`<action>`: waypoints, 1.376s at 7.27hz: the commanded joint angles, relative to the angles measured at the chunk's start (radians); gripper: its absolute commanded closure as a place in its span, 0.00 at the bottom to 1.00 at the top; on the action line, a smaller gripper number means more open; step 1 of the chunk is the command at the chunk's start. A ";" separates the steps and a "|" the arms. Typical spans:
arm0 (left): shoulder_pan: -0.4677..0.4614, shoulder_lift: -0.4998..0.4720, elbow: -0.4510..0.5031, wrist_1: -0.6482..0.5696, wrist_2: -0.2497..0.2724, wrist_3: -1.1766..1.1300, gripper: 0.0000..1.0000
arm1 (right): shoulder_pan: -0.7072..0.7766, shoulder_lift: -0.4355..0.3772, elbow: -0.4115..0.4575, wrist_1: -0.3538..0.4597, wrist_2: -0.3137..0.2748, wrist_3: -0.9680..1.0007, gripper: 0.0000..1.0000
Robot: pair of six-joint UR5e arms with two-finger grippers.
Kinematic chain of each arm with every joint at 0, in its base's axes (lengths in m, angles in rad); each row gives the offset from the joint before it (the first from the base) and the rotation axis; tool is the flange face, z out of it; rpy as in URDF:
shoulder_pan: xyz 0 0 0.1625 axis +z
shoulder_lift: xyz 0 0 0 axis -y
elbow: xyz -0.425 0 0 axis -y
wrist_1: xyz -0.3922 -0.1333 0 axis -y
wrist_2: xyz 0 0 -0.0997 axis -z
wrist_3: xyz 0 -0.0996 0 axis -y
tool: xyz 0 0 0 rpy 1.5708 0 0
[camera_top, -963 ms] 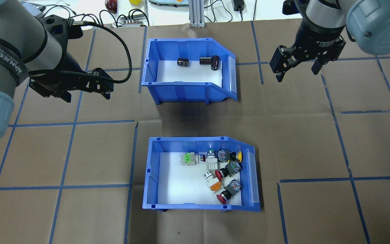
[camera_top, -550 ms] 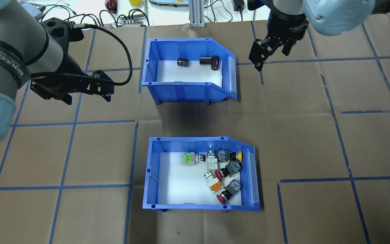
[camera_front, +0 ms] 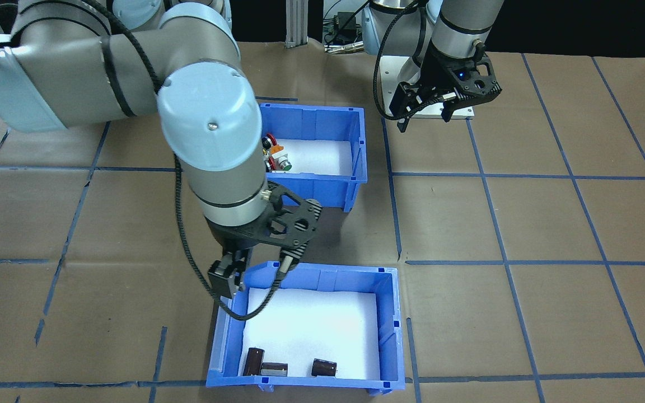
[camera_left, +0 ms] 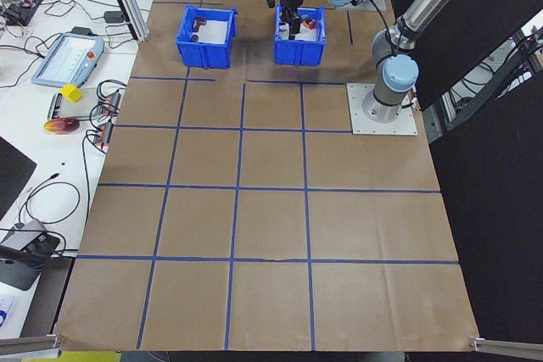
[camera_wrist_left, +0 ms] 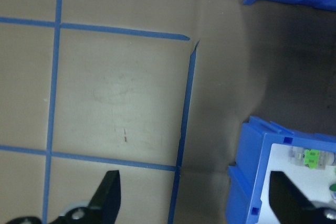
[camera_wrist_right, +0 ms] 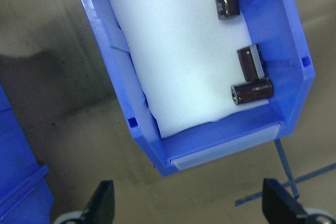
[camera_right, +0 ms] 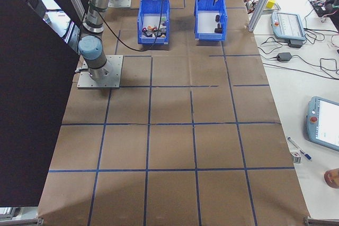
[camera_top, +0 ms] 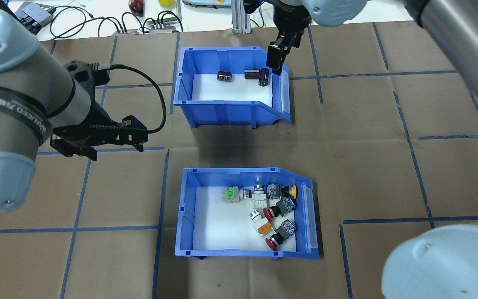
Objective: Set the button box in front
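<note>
A brown paper-covered counter [camera_top: 367,137] gridded with blue tape carries two blue plastic bins. The button box [camera_top: 247,214], a blue plastic bin with white foam liner and coloured push-button switches, sits near the robot, its switches clustered at the right. The far blue plastic bin [camera_top: 232,85] holds three dark brown cylinders [camera_top: 264,77]. The right gripper [camera_top: 275,62] hovers over that far bin's right end, fingers spread wide and empty. The left gripper [camera_top: 108,139] hangs above bare counter to the left of both bins, fingers wide apart, holding nothing.
</note>
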 commanded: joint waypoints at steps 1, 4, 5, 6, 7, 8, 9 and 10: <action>-0.109 0.017 -0.074 0.006 -0.001 -0.398 0.01 | 0.113 0.077 -0.048 -0.002 -0.004 -0.043 0.00; -0.349 0.008 -0.144 0.103 -0.033 -1.085 0.01 | 0.164 0.158 -0.035 -0.007 -0.014 -0.067 0.00; -0.400 -0.025 -0.151 0.126 -0.040 -1.300 0.01 | 0.179 0.191 -0.023 -0.066 -0.015 -0.081 0.00; -0.452 -0.059 -0.152 0.193 -0.040 -1.347 0.01 | 0.184 0.212 0.016 -0.152 -0.017 -0.081 0.01; -0.471 -0.067 -0.154 0.225 -0.042 -1.354 0.01 | 0.184 0.209 0.070 -0.245 -0.023 -0.080 0.01; -0.489 -0.078 -0.155 0.227 -0.075 -1.359 0.01 | 0.184 0.206 0.095 -0.278 -0.068 -0.081 0.13; -0.542 -0.094 -0.166 0.230 -0.076 -1.515 0.01 | 0.183 0.194 0.098 -0.278 -0.089 -0.081 0.42; -0.584 -0.116 -0.187 0.296 -0.080 -1.667 0.01 | 0.181 0.191 0.094 -0.277 -0.084 -0.084 0.59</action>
